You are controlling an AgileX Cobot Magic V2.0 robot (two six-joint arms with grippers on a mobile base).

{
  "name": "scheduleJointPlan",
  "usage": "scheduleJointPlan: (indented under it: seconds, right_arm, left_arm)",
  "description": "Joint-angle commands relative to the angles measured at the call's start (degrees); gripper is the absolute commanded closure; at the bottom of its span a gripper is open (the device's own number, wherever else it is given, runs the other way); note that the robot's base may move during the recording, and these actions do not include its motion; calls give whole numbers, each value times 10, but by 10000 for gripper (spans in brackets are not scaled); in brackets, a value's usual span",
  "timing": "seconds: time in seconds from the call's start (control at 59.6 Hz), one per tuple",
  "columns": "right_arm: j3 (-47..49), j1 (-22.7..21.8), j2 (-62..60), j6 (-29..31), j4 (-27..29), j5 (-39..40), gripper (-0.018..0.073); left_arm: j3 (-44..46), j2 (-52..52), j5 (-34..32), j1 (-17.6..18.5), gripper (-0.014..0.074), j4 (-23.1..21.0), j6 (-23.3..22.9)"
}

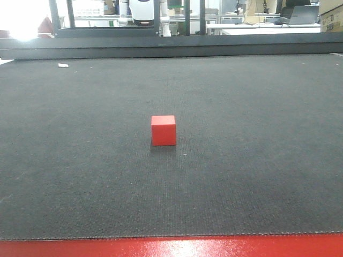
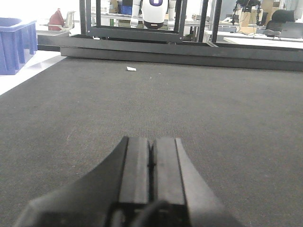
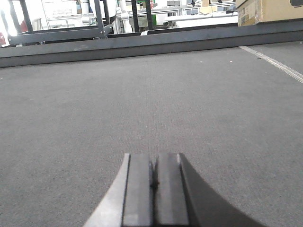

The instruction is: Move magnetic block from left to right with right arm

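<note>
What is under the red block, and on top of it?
The magnetic block sits directly on the dark mat; its top face is bare. Whatever lies beneath its base is covered.

Bright, even indoor light. White glare burns out the front view's upper left corner. The magnetic block (image 1: 163,130) casts only a faint, short shadow on the dark mat (image 1: 257,176).

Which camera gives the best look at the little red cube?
The front-facing view: the red cube sits alone on the dark mat, unobstructed, with its top and front faces visible. Neither wrist view shows it; they show only mat beyond the closed left hand and right hand.
</note>
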State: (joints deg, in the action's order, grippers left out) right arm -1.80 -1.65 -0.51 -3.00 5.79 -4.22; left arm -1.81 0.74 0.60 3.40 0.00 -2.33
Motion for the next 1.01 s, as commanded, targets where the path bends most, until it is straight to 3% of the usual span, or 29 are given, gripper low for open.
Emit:
scheduleJointPlan:
  seconds: [0.0,0.989]
  right_arm:
    - [3,-1,-12,4,-4,52,503]
    - [34,-1,-11,2,-5,78,503]
  left_arm:
    - [-4,8,-54,1,713,0,-4]
    - [-4,8,-54,1,713,0,-4]
